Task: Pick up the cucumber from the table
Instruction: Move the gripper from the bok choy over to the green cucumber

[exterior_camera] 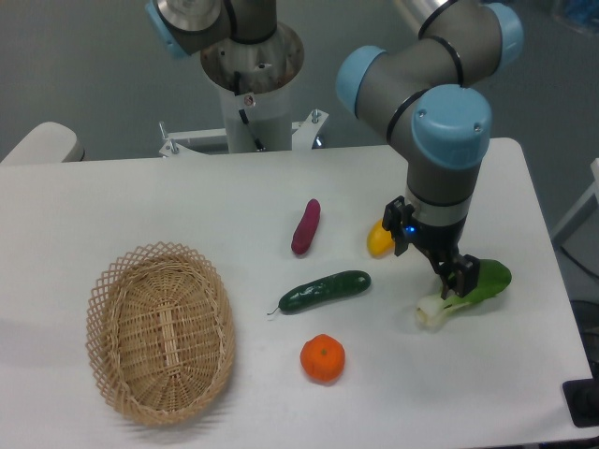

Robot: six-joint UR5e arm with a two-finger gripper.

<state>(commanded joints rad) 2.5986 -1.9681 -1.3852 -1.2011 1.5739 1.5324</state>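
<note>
Glossy dark-green cucumber (pixel 325 291), slightly curved, lay centre frame on smooth white table (pixel 112 206). Woven wicker basket (pixel 161 332) lower left. Gripper (pixel 456 278) hung right of centre above bok choy (pixel 468 292); jaw state unclear.

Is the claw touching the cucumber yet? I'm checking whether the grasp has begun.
Apart. The camera view shows the claw over the bok choy at the right, with bare white table between it and the cucumber.
</note>
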